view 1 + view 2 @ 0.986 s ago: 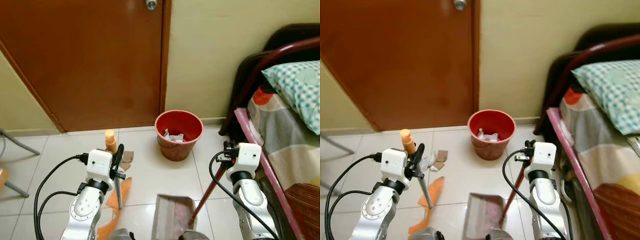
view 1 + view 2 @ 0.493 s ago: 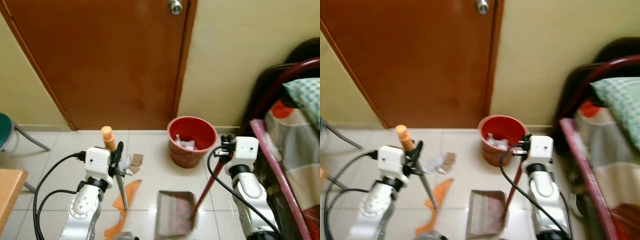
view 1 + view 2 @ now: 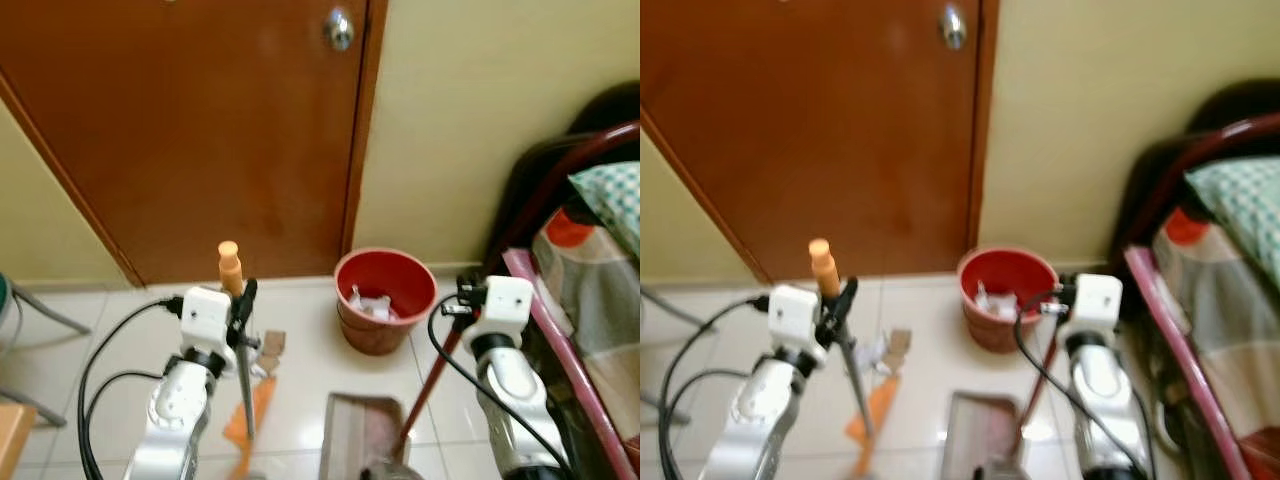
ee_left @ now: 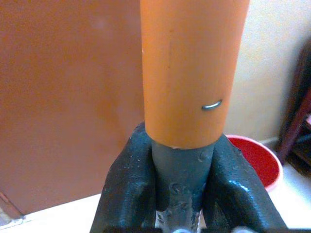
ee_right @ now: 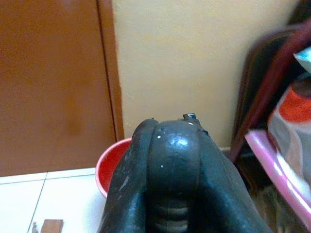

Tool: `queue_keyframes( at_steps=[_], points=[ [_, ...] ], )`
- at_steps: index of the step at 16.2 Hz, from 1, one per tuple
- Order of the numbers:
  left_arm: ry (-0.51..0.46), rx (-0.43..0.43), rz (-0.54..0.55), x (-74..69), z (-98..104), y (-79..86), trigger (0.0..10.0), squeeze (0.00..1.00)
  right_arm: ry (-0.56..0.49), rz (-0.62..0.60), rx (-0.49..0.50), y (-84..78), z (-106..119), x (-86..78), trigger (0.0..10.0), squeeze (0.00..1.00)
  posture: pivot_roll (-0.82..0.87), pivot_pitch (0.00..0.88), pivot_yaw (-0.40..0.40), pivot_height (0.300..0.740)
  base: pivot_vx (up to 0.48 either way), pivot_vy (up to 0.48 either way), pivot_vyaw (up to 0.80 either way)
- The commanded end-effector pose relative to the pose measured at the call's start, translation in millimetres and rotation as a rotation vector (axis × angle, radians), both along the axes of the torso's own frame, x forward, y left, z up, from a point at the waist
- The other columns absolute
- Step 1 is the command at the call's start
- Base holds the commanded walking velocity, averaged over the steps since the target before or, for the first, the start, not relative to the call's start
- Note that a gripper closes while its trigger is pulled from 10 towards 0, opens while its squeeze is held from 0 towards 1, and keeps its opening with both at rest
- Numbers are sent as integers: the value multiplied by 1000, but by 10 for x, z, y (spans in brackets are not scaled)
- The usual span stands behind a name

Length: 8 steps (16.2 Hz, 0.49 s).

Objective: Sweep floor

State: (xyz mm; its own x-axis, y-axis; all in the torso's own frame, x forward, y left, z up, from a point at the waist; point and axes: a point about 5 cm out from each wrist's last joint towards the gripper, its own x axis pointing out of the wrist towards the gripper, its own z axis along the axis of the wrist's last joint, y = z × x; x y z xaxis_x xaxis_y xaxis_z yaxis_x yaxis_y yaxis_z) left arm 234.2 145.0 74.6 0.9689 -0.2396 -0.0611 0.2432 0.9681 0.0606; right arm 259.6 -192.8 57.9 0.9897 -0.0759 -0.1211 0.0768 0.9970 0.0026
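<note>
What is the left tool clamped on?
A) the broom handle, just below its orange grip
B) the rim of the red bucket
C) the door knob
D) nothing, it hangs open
A: the left tool is shut on the broom handle, its fingers pinching the grey shaft under the orange grip.

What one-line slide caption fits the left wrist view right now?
Left gripper, jaws shut on the broom handle, facing the brown door and red bucket.

A bucket [image 3: 385,298] sits on the floor before the wall, right of the door [image 3: 190,130]. The dustpan [image 3: 362,450] lies nearer, the broom [image 3: 240,355] to its left, the bed [image 3: 590,280] at far right.
</note>
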Motion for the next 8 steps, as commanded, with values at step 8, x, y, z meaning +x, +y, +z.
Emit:
queue_keyframes(
  at_steps=[8],
  points=[
    [-61,33,-17,4,200,-41,10000,0,21,-16,-24,35,5,88,10000,0,-5,63,1,740,0,0,0]
  ],
)
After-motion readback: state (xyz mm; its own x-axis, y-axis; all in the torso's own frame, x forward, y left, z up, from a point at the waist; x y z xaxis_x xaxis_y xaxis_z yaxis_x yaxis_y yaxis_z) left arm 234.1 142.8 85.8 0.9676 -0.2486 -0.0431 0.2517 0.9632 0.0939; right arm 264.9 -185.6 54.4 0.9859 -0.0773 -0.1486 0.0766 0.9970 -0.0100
